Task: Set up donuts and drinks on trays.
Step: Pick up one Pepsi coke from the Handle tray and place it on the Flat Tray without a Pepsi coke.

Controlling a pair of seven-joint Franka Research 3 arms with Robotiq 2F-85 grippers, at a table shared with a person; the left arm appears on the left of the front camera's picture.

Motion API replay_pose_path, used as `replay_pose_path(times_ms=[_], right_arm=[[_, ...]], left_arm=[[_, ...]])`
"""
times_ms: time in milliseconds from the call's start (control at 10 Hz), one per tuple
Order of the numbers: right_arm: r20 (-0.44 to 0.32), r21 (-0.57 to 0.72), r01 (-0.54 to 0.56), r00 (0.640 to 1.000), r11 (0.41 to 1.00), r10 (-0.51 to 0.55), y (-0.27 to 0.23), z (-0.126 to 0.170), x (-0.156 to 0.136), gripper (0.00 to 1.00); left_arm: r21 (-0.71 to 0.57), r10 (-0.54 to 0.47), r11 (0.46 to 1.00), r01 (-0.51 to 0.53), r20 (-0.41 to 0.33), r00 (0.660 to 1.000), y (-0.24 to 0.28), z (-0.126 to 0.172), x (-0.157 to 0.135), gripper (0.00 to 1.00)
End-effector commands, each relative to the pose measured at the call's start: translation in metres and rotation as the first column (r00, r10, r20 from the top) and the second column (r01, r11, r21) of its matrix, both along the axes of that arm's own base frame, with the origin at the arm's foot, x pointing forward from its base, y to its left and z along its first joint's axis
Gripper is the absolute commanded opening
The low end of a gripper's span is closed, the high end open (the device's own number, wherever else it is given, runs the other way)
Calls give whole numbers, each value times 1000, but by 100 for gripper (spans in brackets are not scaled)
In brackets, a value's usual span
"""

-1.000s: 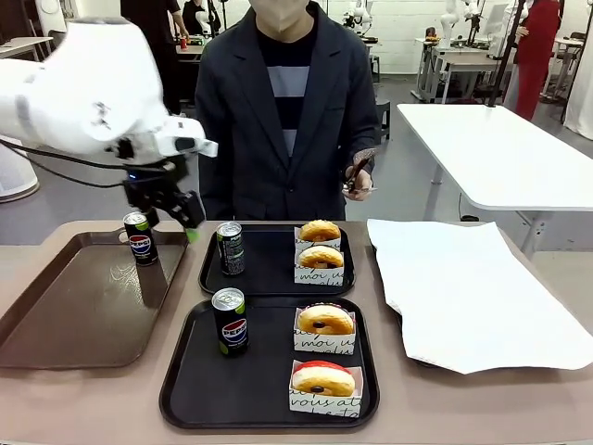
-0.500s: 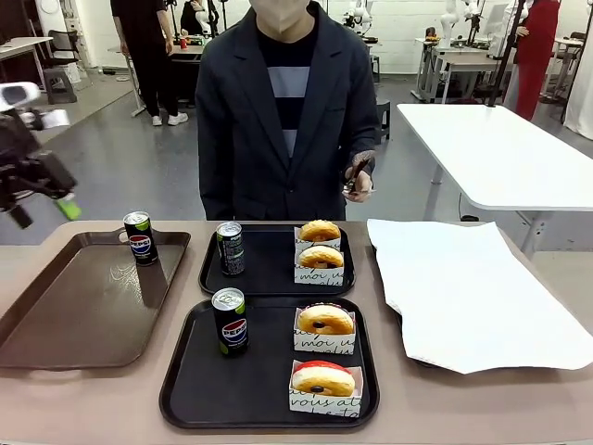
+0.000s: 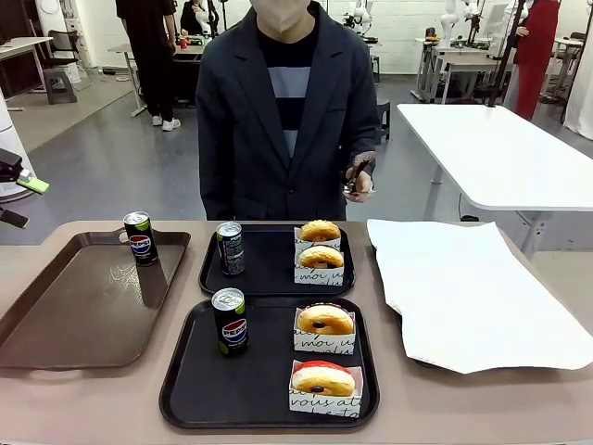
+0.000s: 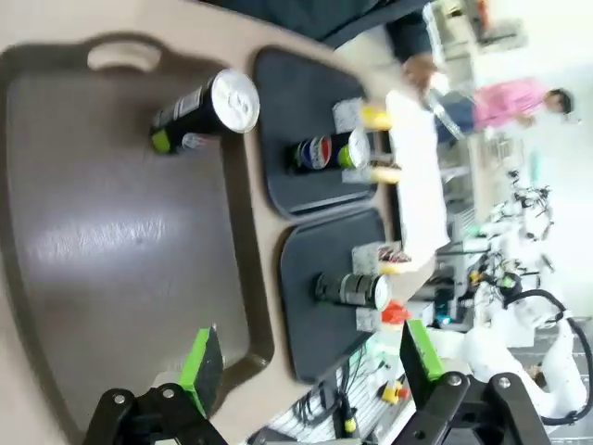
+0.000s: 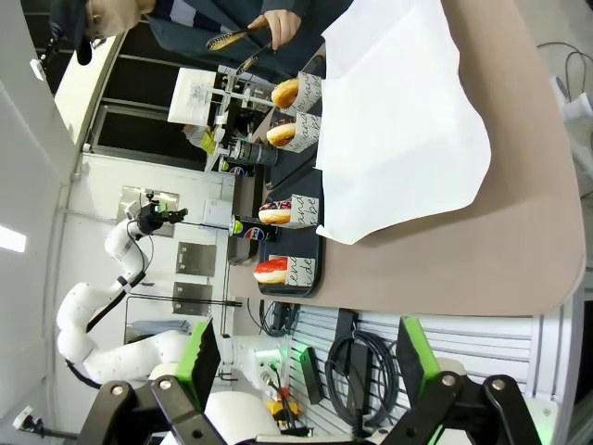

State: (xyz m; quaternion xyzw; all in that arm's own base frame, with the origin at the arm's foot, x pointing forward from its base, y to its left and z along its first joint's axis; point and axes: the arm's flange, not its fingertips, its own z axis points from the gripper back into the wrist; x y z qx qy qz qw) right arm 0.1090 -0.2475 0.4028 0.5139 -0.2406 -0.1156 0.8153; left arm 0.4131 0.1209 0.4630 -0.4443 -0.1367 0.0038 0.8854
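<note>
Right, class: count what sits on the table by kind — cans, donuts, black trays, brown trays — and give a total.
Cans: 3
Donuts: 4
Black trays: 2
Brown tray: 1
Total: 10

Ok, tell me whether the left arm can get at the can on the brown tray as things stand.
Probably yes. The can stands alone at the brown tray's far edge with nothing beside it, and the left end effector is open above that tray.
</note>
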Motion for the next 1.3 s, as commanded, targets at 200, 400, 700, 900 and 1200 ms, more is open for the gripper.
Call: replay_pose_path(times_ms=[200, 400, 700, 900, 1200], right_arm=[[27, 11, 2, 1000, 1000, -2, -2, 0, -9, 100], [27, 11, 2, 1000, 1000, -2, -2, 0, -9, 100], [27, 11, 2, 1000, 1000, -2, -2, 0, -9, 100], [27, 11, 2, 1000, 1000, -2, -2, 0, -9, 100], [27, 11, 2, 1000, 1000, -2, -2, 0, -9, 100]], left_arm=[[-201, 11, 980, 3, 72, 997, 49, -40, 9, 100], [-238, 58, 970, -55, 5, 998, 69, -56, 9, 100], [-178, 117, 976, -129, -79, 990, 79, -53, 20, 100], [-215, 66, 974, -69, -20, 998, 77, -68, 7, 100], [-215, 66, 974, -69, -20, 998, 77, -68, 7, 100]])
